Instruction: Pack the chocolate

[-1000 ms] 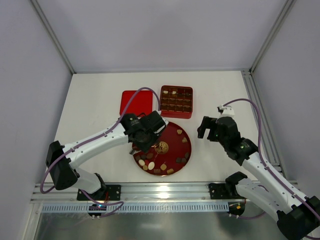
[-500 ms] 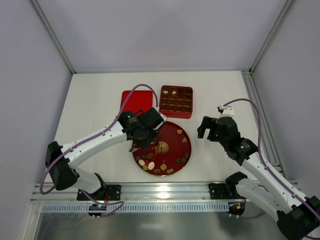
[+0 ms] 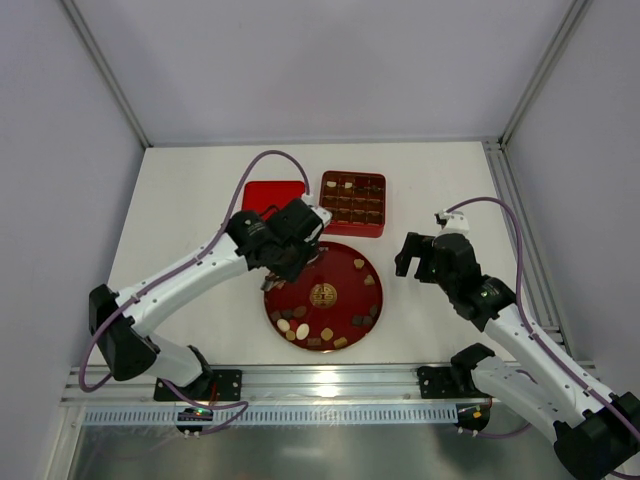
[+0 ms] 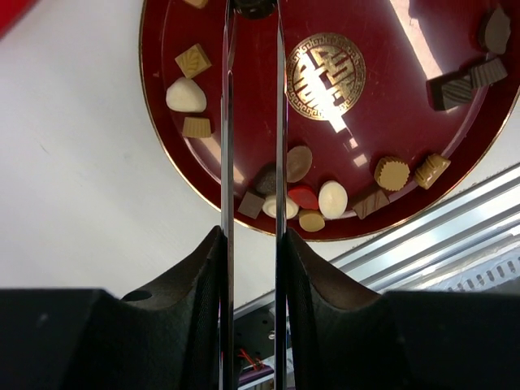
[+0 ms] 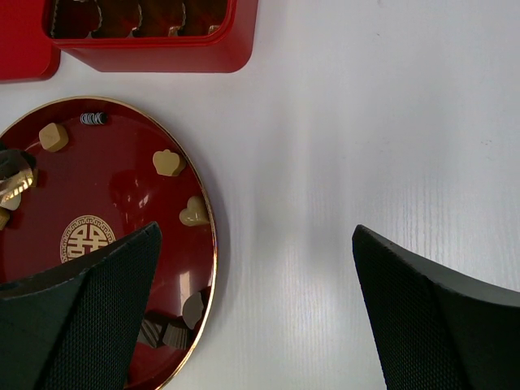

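While the red box (image 3: 353, 203) is lying by the worktop's (image 3: 190, 200) far edge, the left claw (image 4: 253, 11) is clenching a dark chocolate (image 4: 254, 6); the right claw (image 5: 256, 317) is gaping.

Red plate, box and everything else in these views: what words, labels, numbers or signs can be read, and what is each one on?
Round gold emblem, in the middle of the red plate: one ornamental, character-like sign; I cannot tell which character it is.
No words, labels, brands or numbers can be read on the chocolate, the red box or the red lid.
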Controlling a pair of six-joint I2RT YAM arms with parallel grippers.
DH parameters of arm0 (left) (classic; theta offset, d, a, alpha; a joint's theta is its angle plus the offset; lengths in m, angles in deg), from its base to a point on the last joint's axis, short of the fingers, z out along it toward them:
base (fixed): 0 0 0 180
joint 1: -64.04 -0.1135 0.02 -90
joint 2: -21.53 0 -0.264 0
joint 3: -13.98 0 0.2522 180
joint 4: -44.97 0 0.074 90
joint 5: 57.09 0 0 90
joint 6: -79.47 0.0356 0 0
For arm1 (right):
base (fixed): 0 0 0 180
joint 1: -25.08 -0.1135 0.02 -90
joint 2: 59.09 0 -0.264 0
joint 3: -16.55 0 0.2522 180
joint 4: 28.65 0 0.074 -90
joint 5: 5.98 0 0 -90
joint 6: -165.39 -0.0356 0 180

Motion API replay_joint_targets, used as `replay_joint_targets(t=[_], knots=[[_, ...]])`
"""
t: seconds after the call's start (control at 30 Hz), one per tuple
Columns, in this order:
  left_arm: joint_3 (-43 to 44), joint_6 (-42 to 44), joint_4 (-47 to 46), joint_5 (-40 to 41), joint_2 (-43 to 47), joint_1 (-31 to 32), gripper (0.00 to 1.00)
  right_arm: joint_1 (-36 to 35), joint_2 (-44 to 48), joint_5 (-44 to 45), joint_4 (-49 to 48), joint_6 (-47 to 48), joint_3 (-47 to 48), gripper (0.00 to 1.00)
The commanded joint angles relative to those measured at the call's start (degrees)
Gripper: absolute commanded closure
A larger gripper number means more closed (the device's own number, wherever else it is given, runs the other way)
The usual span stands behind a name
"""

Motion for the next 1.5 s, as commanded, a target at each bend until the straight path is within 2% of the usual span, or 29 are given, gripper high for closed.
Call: replay_joint_targets(t=[0.0, 0.3, 0.53, 0.83, 1.2, 1.47], knots=[[4.1, 0.08, -3.7, 1.22, -0.05, -1.4, 0.68, 0.09, 0.37, 1.31, -1.92, 0.1, 0.68, 0.0], [11.3, 1.22, -7.65, 2.98, -5.58, -3.95, 0.68, 0.18, -0.16, 2.1, -1.84, 0.89, 1.56, 0.0], [18.51, 3.06, -11.96, 5.35, -13.83, -7.12, 0.68, 0.18, -1.3, 1.84, -1.93, 1.41, 2.52, 0.0], [27.74, 5.09, -14.16, 4.66, -24.22, -10.9, 0.68, 0.44, -1.66, 1.58, -1.75, 2.03, 3.76, 0.0], [27.13, 4.3, -18.99, 2.11, -28.35, -13.27, 0.69, 0.53, -1.92, 1.23, -2.45, 2.12, 2.88, 0.0], [27.57, 4.39, -19.08, 2.63, -30.81, -13.45, 0.69, 0.62, -1.75, 1.22, -2.63, 2.2, 2.53, 0.0]])
